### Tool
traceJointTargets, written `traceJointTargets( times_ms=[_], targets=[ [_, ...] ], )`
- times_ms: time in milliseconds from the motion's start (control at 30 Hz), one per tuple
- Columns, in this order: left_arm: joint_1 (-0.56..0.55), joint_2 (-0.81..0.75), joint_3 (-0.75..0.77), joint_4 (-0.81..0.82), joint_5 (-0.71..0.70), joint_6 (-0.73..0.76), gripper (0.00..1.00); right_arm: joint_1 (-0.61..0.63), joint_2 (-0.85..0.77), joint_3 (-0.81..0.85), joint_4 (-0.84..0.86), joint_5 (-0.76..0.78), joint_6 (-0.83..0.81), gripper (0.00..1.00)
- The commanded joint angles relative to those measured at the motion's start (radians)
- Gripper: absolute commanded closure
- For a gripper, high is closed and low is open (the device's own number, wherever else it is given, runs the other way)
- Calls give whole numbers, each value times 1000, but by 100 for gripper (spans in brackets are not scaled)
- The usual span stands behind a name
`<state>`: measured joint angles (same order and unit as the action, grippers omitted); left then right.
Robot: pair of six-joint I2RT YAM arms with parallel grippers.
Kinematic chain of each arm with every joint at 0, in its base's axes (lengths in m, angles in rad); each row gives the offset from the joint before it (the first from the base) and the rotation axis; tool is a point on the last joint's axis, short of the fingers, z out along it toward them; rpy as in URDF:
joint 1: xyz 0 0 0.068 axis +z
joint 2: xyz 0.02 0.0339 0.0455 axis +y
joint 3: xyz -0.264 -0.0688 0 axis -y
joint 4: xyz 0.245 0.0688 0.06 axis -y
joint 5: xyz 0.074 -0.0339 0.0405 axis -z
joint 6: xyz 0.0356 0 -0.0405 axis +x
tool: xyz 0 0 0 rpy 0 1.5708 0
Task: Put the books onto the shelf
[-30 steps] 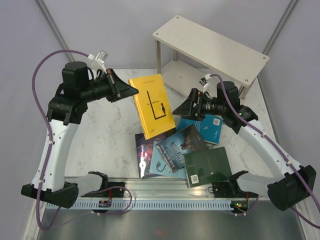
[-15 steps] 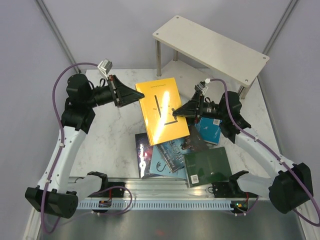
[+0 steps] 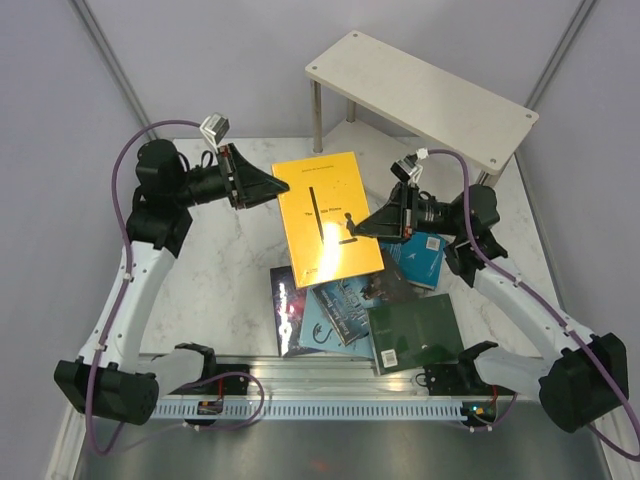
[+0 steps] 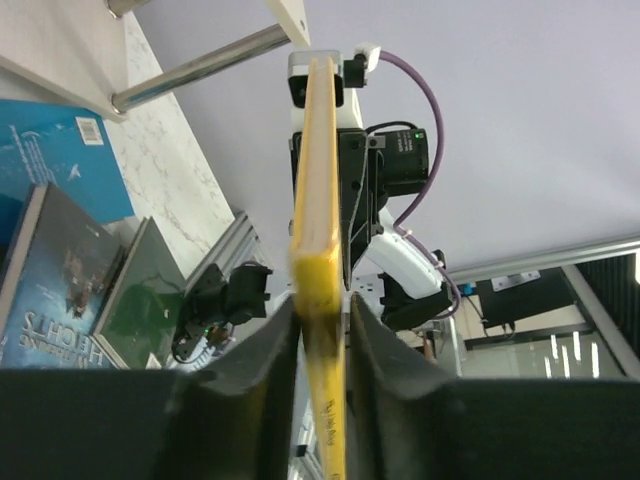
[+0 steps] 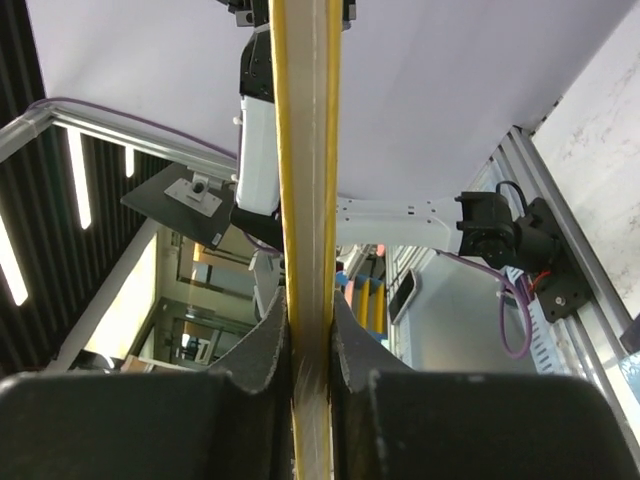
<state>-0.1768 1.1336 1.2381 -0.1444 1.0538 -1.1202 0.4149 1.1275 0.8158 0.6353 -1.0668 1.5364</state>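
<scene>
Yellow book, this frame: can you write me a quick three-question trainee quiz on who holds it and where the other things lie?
1. True or false: the yellow book lies flat on the shelf.
2. Which jaws grip it? A. left jaws only B. right jaws only C. both
3. Which book lies closest to the front rail?

Key: 1 false, it is held up between the arms; 2 B; 3 the dark green book.
</scene>
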Motion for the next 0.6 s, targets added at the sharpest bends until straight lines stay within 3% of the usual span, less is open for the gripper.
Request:
traceJointTargets(
  times_ms=[0, 33, 100, 133, 200, 233, 400, 567],
  targets=[
    [-9, 29, 37, -33, 37, 62, 67, 9, -12, 184, -199, -19, -158, 100],
    [-7, 31, 50, -38, 31, 80, 46, 4, -11, 230, -326, 16, -261, 100],
    [-6, 35, 78, -40, 22, 98, 29, -10, 5, 357, -672, 88, -455, 100],
    [-6, 37, 89, -50, 23, 106, 19, -33, 15, 376, -719, 134, -455, 100],
    [-3, 49, 109, -76, 15, 118, 11, -62, 23, 401, -721, 162, -395, 100],
    [3, 63, 127, -87, 12, 125, 0, -85, 28, 417, -721, 198, -388, 100],
    [51, 63, 181, -127, -29, 146, 0, -244, 64, 571, -816, 242, -375, 100],
    [109, 57, 238, -270, -121, 243, 0, -398, 120, 715, -933, 223, -406, 100]
  ],
)
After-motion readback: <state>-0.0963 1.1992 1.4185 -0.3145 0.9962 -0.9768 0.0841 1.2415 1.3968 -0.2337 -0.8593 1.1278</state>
